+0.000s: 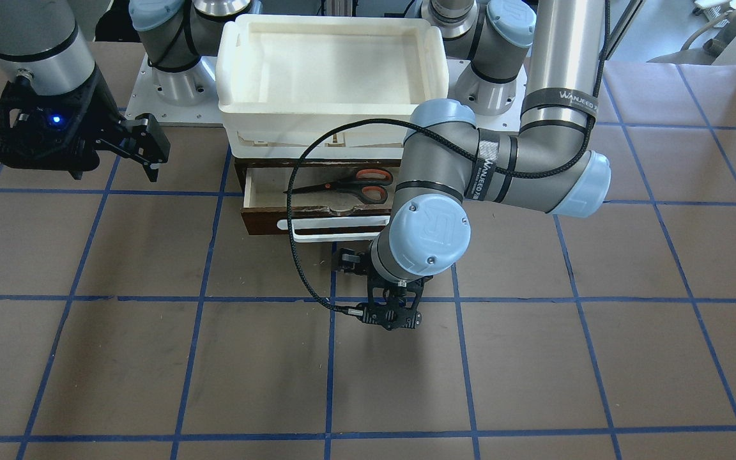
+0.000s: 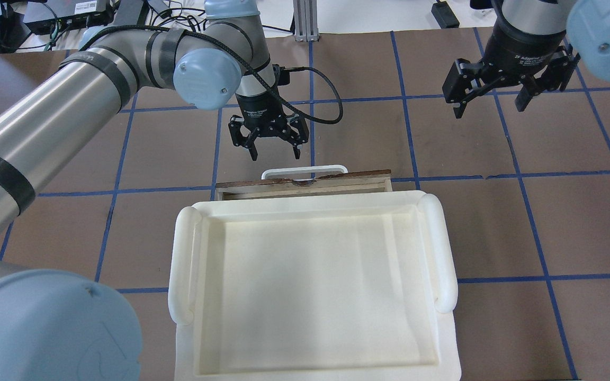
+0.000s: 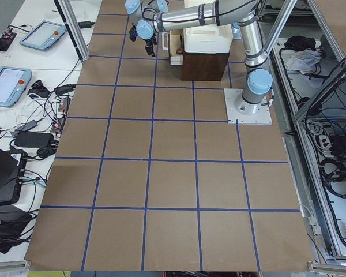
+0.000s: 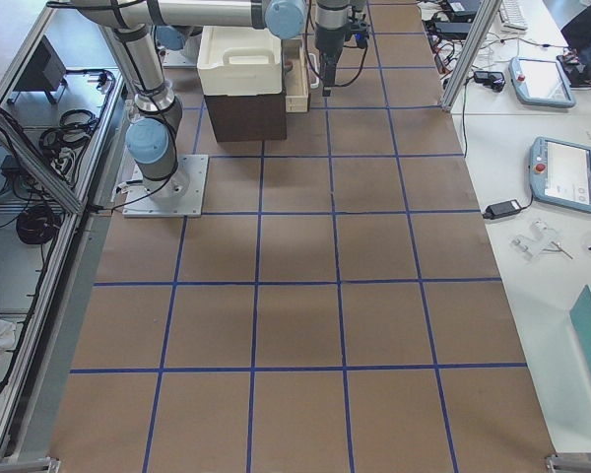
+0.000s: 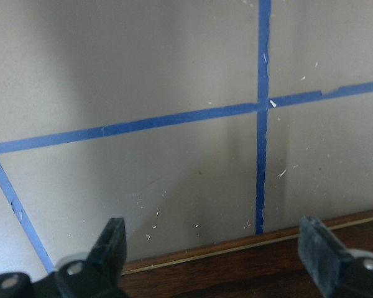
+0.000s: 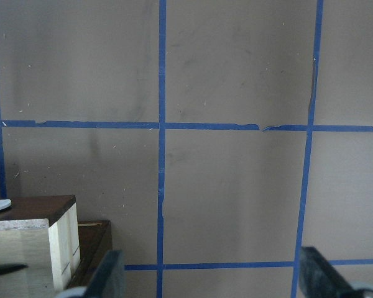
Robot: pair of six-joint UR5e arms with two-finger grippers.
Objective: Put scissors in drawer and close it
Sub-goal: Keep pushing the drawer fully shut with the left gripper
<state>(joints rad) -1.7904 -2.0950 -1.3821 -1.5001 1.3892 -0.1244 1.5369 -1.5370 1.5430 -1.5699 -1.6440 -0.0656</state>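
Observation:
The scissors lie flat inside the drawer, which stands partly pulled out beneath a white tray. Their orange-red loops point towards my left arm's side. The drawer's dark front and white bar handle face away from my base. My left gripper is open and empty. It hangs just beyond the handle, fingers down, apart from it. The left wrist view shows its fingertips spread over the drawer's front edge. My right gripper is open and empty, high and off to the drawer's right.
The white plastic tray sits on top of the dark wooden cabinet and hides most of the drawer from above. Brown table paper with a blue tape grid lies all around. My left arm's wrist covers the drawer's left end in the front view.

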